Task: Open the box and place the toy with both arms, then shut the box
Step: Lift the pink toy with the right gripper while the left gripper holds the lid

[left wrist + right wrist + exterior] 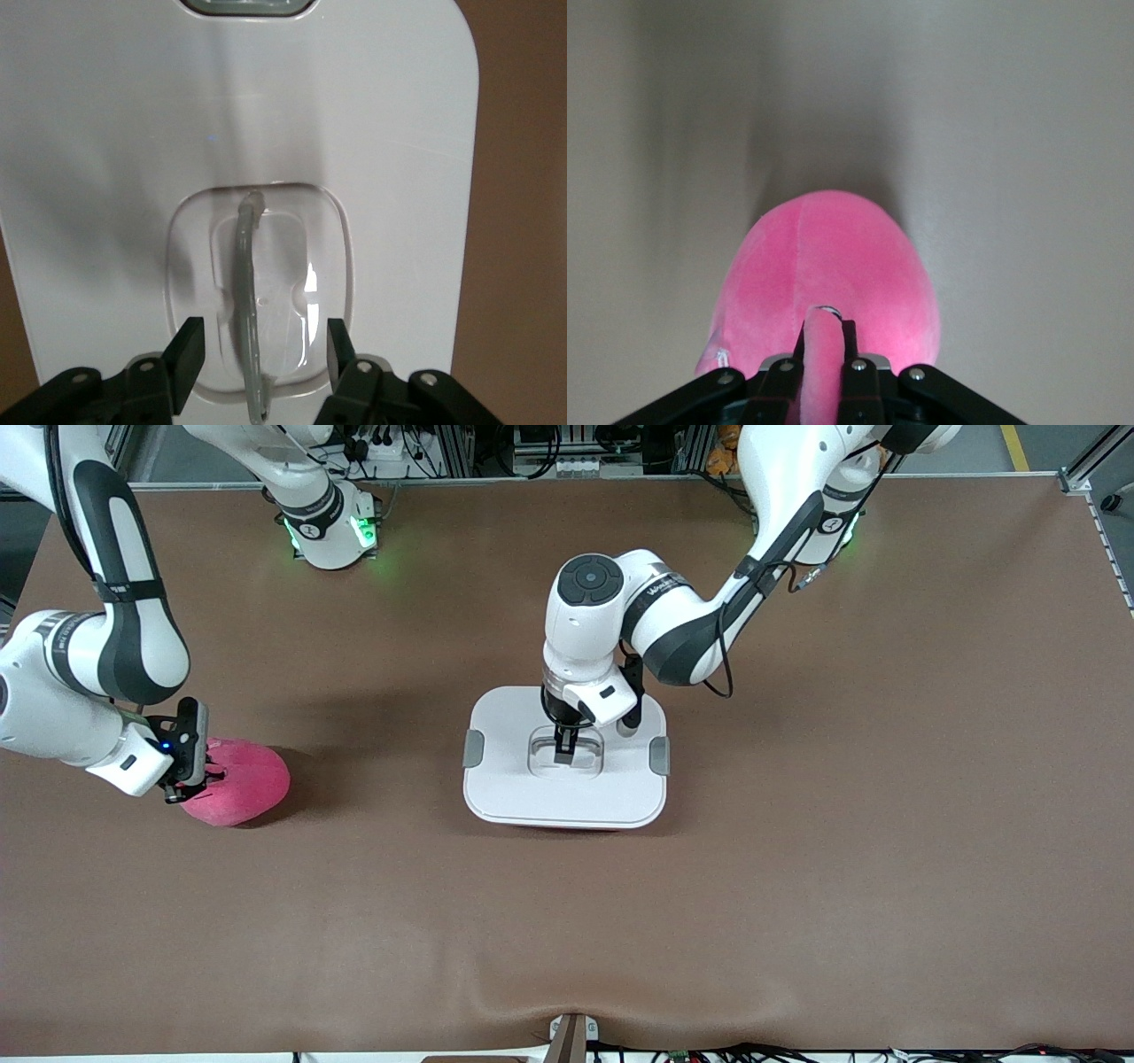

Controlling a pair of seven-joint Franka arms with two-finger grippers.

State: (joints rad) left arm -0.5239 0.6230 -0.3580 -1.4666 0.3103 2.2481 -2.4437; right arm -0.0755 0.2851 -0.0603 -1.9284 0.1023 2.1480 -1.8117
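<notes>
The right gripper (pixel 188 778) is clamped on the toy (pixel 237 781), with a fold of pink plush pinched between its fingers (pixel 849 341), as the right wrist view shows. The toy rests on the table (pixel 797 886) toward the right arm's end, well apart from the box (pixel 565 760). The right arm (pixel 97 664) reaches down to it from that end of the table. The left gripper (pixel 564 751) is down in the recess (pixel 259 297) in the middle of the lid (pixel 514 779). Its fingers (pixel 186 354) stand apart, one on each side of the grey handle (pixel 246 301), and do not touch it in the left wrist view. The handle stands up on edge inside the recess. The left arm (pixel 691 620) reaches in from its base to a point over the box. The lid lies flat on the box, with a grey clip (pixel 473 748) at one short side and another clip (pixel 658 755) at the other. The box stands near the middle of the table; a thin dark line of shadow shows under the lid's edge nearest the front camera.
</notes>
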